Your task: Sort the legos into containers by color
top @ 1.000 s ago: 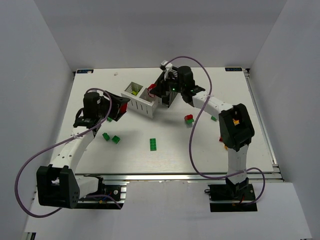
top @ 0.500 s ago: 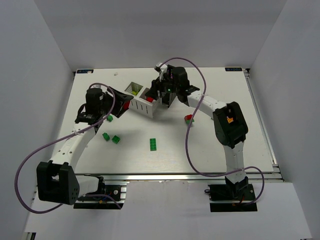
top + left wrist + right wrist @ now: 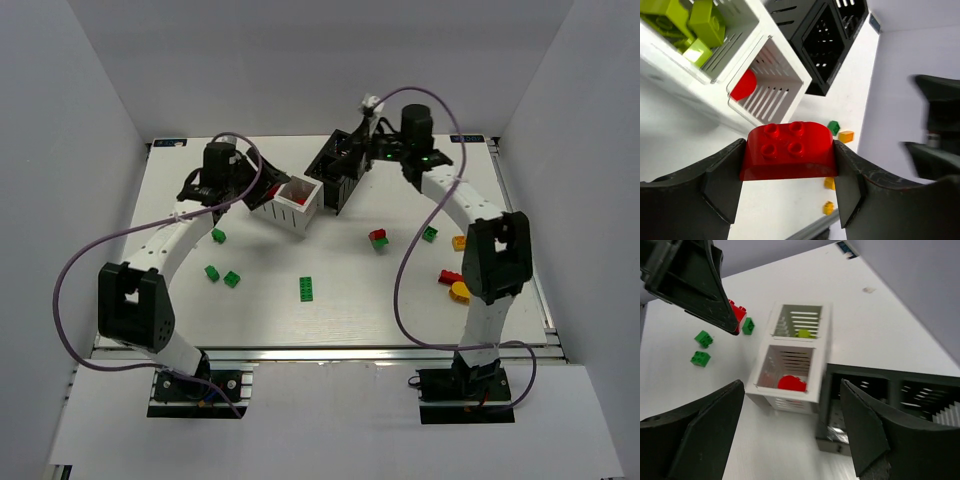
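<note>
My left gripper [image 3: 788, 152] is shut on a red rounded brick [image 3: 788, 150] and holds it in the air just left of the white container [image 3: 300, 208]. In the left wrist view the white container [image 3: 771, 46] holds lime green bricks [image 3: 700, 25] in one compartment and a red brick [image 3: 744, 84] in the other. The black container [image 3: 335, 172] stands against its right side. My right gripper [image 3: 368, 155] is open and empty above the black container [image 3: 880, 390]. From there it looks down on the white container [image 3: 823, 340] and the red brick [image 3: 791, 382] inside it.
Loose legos lie on the table: green ones [image 3: 218, 236], [image 3: 212, 272], [image 3: 232, 279] at the left, a green one [image 3: 308, 288] in the middle, a red-and-green pair [image 3: 378, 237], a green one [image 3: 429, 234], and orange, red and yellow ones [image 3: 455, 280] at the right.
My left gripper has carried the red brick rightward to the white container's side. My right gripper has drawn back rightward from the white container to above the black one.
</note>
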